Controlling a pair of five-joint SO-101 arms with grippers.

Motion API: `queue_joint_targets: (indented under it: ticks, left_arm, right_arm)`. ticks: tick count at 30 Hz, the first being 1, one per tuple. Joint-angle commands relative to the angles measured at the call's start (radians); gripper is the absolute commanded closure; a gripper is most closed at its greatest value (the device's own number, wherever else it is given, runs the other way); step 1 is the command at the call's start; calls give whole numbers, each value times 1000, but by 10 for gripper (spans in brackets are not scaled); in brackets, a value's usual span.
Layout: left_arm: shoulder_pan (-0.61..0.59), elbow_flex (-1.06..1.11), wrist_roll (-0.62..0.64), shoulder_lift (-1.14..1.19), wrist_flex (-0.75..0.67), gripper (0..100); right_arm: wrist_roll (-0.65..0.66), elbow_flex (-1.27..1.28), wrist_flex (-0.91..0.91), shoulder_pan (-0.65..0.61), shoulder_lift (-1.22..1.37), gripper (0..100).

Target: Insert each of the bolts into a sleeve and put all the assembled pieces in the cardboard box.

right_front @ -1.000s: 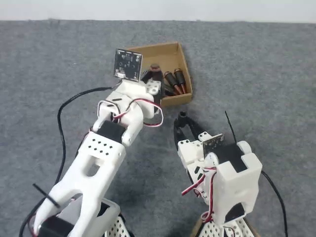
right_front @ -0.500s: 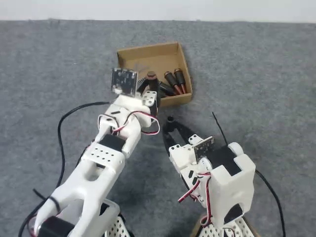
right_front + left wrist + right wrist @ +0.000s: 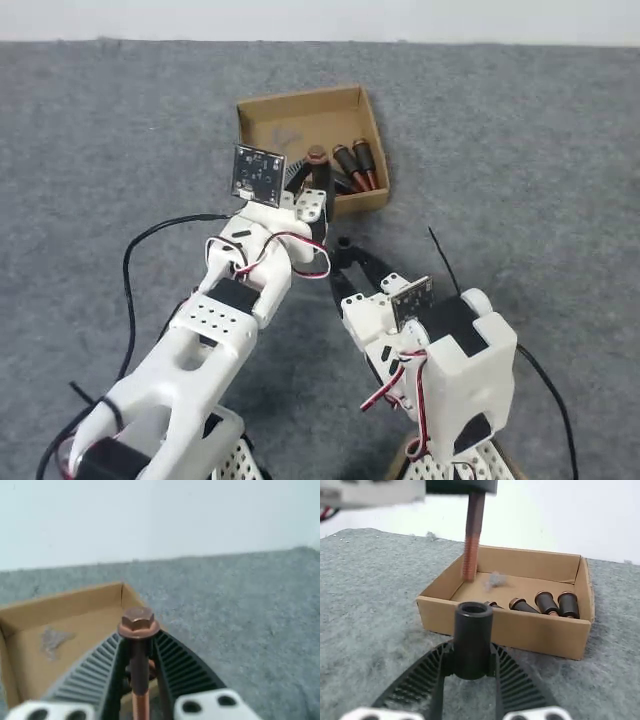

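**Lined up, not yet mated**

High view: my left gripper [image 3: 312, 180] clamps the bolt [image 3: 317, 154] over the cardboard box [image 3: 300, 97]; my right gripper [image 3: 345, 262] clamps the sleeve [image 3: 344, 243] just outside its near wall. Left wrist view: jaws pinch the shank under the head. Right wrist view: sleeve upright mid-jaws, bolt tip above and beyond it. Both look stiff, light, slick; I'd grip mid-body

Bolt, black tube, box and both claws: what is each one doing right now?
bolt: upright, head up, held in the air, not inserted yet.
sleeve: upright, open end up, empty.
cardboard box: open, assembled pieces lying inside.
left gripper: shut on bolt.
right gripper: shut on sleeve.
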Motion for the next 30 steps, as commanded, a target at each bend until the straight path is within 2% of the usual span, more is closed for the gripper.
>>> queue_joint_targets:
  ticks: [1,10,16,20,25,30]
  left_arm:
    - [28,-16,-5,-60,3,987]
    - [78,-13,-2,-60,5,987]
    - [91,-12,78,-61,12,987]
    - [94,-16,80,-97,94,987]
    - [123,-12,80,-278,255,987]
    - [123,21,80,-342,252,987]
  right_arm:
    - [20,23,-2,-2,-7,992]
    - [20,23,-2,-4,-7,992]
    - [20,23,-2,7,-7,992]
    - [20,23,-2,15,-7,992]
    - [20,23,-2,15,-7,992]
    - [20,23,-2,15,-7,992]
